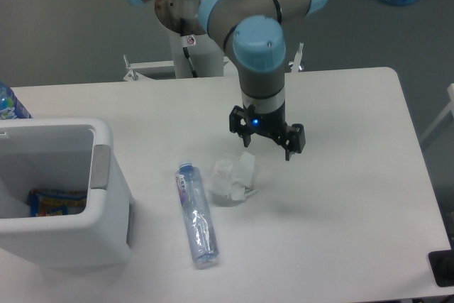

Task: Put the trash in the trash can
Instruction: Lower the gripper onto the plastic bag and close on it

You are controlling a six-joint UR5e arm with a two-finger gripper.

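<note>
Black and blue-lit, the tool (248, 152) moving high above the counter, still off to the right of the wrinkly whitish wad (233, 177), fingers spread apart and holding nothing, likely heading in for a first grab. Wad resting on the white counter (340, 175), just right of the slim water bottle (196, 214), lying flat, blue cap toward the far edge. Further left, the trash can (106, 196), open-topped, with a colourful wrapper (58, 202) already inside. Neither piece binned yet.
</note>
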